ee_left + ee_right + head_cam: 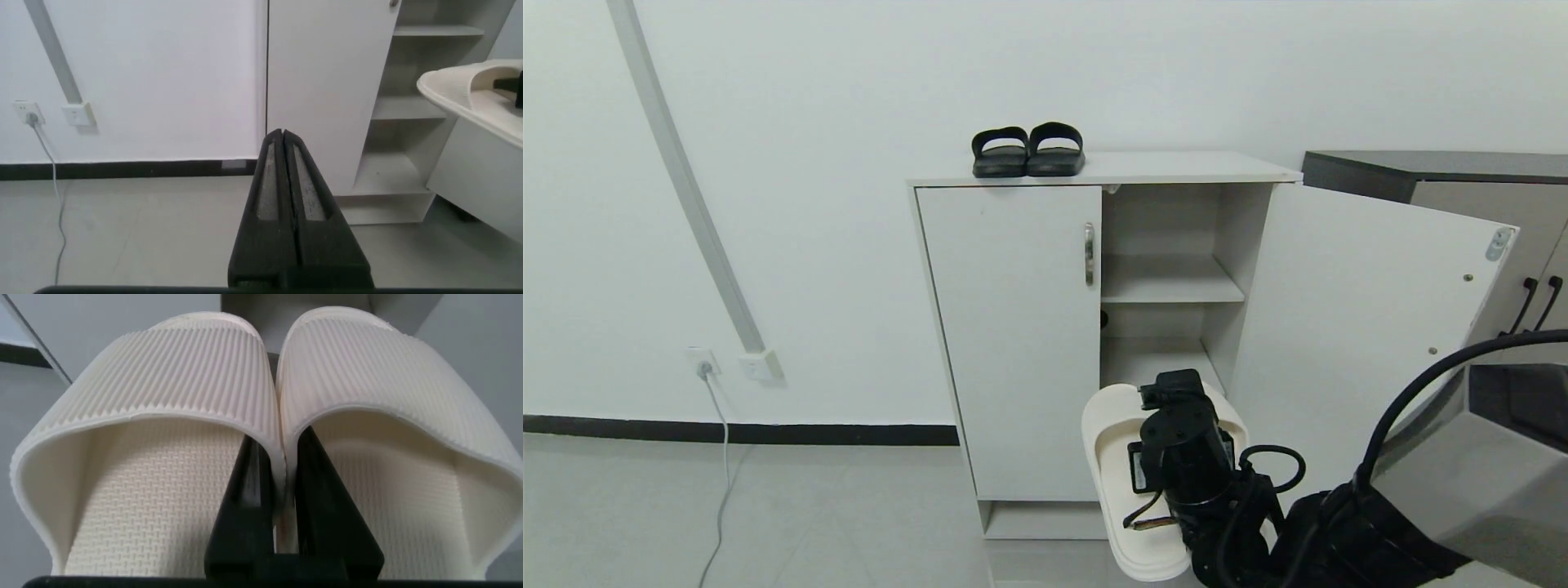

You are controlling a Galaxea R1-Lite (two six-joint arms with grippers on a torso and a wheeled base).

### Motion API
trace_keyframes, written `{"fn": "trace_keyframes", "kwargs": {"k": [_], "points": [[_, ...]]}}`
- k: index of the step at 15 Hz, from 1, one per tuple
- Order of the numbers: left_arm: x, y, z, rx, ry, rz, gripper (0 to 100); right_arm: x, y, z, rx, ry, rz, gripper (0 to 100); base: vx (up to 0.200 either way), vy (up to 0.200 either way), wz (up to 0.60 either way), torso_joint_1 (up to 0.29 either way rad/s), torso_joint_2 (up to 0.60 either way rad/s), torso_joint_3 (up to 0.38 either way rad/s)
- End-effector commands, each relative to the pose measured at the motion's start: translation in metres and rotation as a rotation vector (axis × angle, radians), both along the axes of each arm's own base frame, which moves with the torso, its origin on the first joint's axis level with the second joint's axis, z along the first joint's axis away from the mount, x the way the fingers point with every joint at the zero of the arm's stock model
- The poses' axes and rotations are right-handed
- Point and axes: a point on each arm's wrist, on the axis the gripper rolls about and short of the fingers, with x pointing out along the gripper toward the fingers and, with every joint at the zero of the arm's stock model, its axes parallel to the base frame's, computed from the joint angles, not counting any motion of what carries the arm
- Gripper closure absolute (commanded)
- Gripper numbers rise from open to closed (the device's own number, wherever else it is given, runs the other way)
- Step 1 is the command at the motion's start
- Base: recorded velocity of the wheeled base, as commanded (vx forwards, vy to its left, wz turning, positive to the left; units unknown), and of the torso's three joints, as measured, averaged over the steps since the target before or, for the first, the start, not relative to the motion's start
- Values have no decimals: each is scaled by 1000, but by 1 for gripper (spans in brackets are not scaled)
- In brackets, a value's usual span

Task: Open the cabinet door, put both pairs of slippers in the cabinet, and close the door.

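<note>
**Cream slippers held in front of the open cabinet**

We see the white cabinet [1176, 167] standing against the far wall. Its right door [1356, 327] is swung wide open to the right, and its left door [1013, 343] is closed, with a metal handle [1089, 254] at its inner edge. Behind the open door, the middle shelf [1168, 282] and the lower shelf [1152, 363] are visible.

The pair of cream slippers [1115, 457] is held in the air just in front of the open right half, near the lower shelf, with the toe ends pointing to the cabinet. The right gripper [279, 449] is clamped on the two inner walls of this pair, which lie side by side, one finger inside each slipper.

The pair of black slippers [1027, 151] stands on top of the cabinet, at its left end, above the closed door.

The left gripper [282, 139] hangs over the floor, left of the cabinet, with its fingers pressed together and holding nothing.

On the wall far to the left there is a socket [701, 359] with a cable [723, 457] hanging down to the floor.
</note>
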Motion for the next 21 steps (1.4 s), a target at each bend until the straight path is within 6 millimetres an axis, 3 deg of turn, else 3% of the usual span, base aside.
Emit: {"fn": "trace_keyframes", "kwargs": {"k": [1,4,10,21], "points": [[0,0,0,-1,4,0,100,3,2,-8,-12,10,-4,100,0,-200,0,-2,2,2],[0,0,0,-3,4,0,100,10,-1,-8,-9,10,-23,100,0,-200,0,4,1,-1],[0,0,0,-3,2,2,100,19,5,-35,-6,7,-30,100,0,0,0,0,0,0],[0,0,0,-1,4,0,100,26,8,-50,18,-6,-25,100,0,0,0,0,0,0]]}}
